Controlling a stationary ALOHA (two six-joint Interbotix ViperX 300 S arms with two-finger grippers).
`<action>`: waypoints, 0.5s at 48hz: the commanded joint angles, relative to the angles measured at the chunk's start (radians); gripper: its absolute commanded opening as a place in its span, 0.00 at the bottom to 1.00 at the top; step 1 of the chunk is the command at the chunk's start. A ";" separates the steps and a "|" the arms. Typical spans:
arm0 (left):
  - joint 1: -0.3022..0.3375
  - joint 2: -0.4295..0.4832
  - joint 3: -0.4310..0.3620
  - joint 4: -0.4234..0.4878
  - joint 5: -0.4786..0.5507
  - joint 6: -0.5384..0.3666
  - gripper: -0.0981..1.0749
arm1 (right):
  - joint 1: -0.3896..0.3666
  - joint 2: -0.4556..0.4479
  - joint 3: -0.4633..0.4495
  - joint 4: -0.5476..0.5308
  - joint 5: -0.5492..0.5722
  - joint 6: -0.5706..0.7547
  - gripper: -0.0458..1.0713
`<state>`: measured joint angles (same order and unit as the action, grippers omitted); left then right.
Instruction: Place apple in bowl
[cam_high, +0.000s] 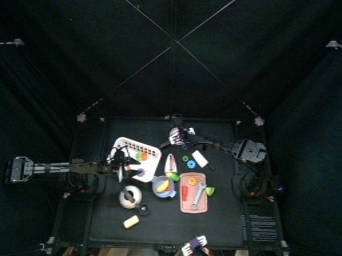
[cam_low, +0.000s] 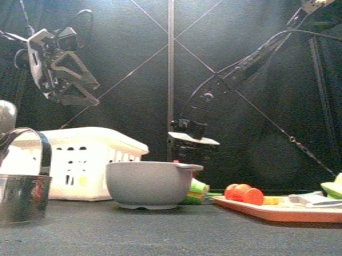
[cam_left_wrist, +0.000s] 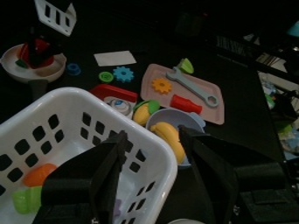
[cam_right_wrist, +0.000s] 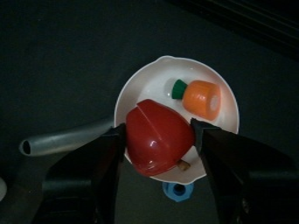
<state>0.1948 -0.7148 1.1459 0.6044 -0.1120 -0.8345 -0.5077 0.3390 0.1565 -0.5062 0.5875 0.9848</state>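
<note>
No readable writing is showing. The right pincer (cam_right_wrist: 159, 157) is gripping one red apple (cam_right_wrist: 158, 138); the left pincer (cam_left_wrist: 158, 162) is hanging open over one white basket (cam_low: 152, 184).

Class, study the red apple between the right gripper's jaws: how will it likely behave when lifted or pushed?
The apple looks smooth and glossy, so it may slip in the right gripper unless squeezed squarely. Its rounded shape suggests it would roll if set loose on a flat surface. It shows no denting between the jaws, so it is probably stiff.
</note>
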 joint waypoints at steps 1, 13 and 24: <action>0.002 0.002 -0.011 -0.003 -0.003 0.002 0.83 | 0.000 -0.051 -0.025 0.003 -0.006 -0.002 0.68; 0.003 0.000 -0.011 -0.003 -0.005 0.002 0.83 | 0.092 -0.170 -0.002 -0.003 -0.006 -0.002 0.68; 0.003 0.002 -0.009 -0.003 -0.005 0.002 0.83 | 0.264 -0.236 0.041 0.002 -0.032 -0.002 0.68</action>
<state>0.1948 -0.7133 1.1474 0.6029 -0.1120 -0.8345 -0.3160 0.1565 0.1963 -0.5047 0.5737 0.9848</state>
